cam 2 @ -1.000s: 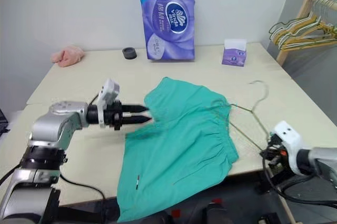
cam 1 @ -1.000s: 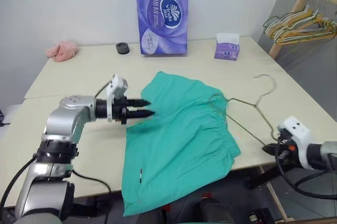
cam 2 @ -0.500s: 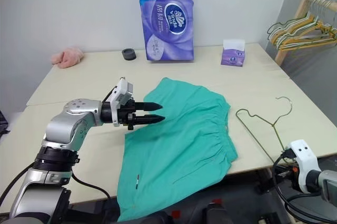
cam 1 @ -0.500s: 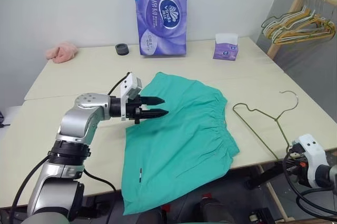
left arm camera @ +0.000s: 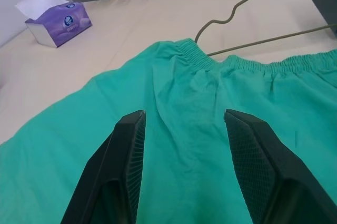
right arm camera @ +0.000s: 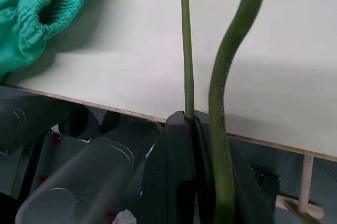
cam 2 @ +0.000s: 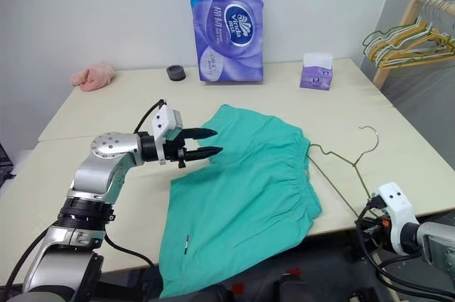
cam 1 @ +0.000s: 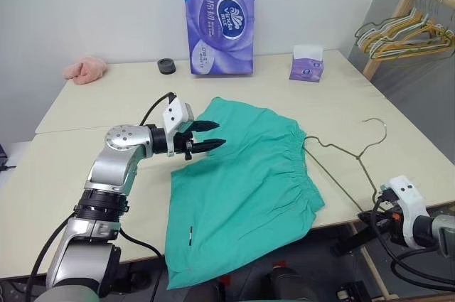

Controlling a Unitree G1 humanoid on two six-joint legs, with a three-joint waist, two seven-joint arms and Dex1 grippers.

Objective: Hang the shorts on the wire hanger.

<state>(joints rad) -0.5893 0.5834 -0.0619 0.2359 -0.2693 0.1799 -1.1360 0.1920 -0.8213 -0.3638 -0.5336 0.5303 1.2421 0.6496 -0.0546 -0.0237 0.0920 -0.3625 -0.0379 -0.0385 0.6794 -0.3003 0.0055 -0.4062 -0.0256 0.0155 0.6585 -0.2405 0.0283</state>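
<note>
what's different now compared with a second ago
The wire hanger, pinched in the shut right gripper, swung out away from the shorts, then back until its far corner meets the waistband again. The open left gripper advanced over the shorts' near edge and rolled. The shorts stayed put.

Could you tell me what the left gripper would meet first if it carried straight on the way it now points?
Most likely the shorts: the left gripper, fingers open, points low over the fabric toward the waistband, with the wire hanger beyond. Its height above the cloth is unclear.
</note>
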